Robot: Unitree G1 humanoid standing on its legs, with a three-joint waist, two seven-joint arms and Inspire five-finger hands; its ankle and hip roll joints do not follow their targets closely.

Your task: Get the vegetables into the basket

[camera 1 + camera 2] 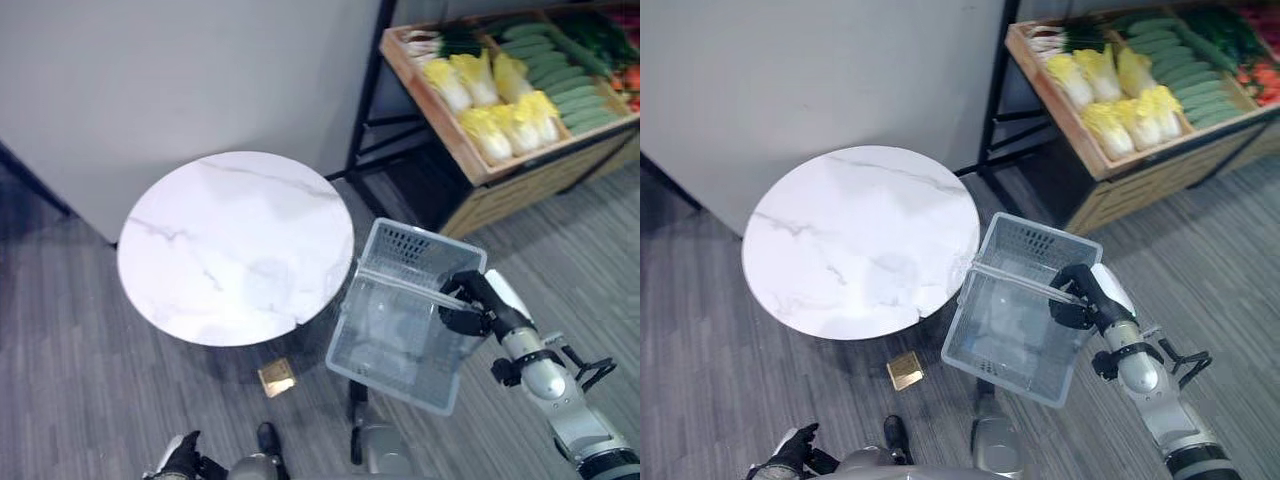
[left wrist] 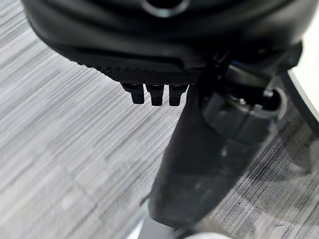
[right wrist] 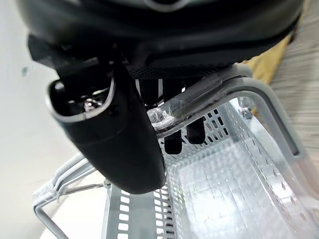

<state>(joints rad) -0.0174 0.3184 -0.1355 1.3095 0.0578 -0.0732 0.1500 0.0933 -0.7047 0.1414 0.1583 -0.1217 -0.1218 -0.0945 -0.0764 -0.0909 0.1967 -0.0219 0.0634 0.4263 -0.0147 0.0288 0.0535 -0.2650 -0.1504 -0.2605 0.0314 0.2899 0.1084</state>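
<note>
While the basket point(image 1: 400, 320) hangs from the right hand point(image 1: 470, 305) with nothing in it, the step in hand looks to be carrying it toward the produce stand before any picking begins. Close by is the round white marble surface point(image 1: 235, 245), just beside the basket's left side and bare. Well apart, at the far right, stands the wooden produce stand point(image 1: 470, 160) with the vegetables: pale yellow cabbages point(image 1: 500, 105) in the left compartment and green cucumbers point(image 1: 565, 80) in the next one over — none has been taken yet. The grey plastic basket hangs tilted, its open top turned partly toward the surface. In the right wrist view the fingers point(image 3: 174, 142) are curled round the wire handle point(image 3: 209, 102), thumb closing over it, so the hold looks firm. To do this well, I would level the basket first, carry it clear of the marble, and keep the fingers curled on the way to the stand. The left hand point(image 1: 183, 457) is low by the floor, idle, and its fingers are spread open.
</note>
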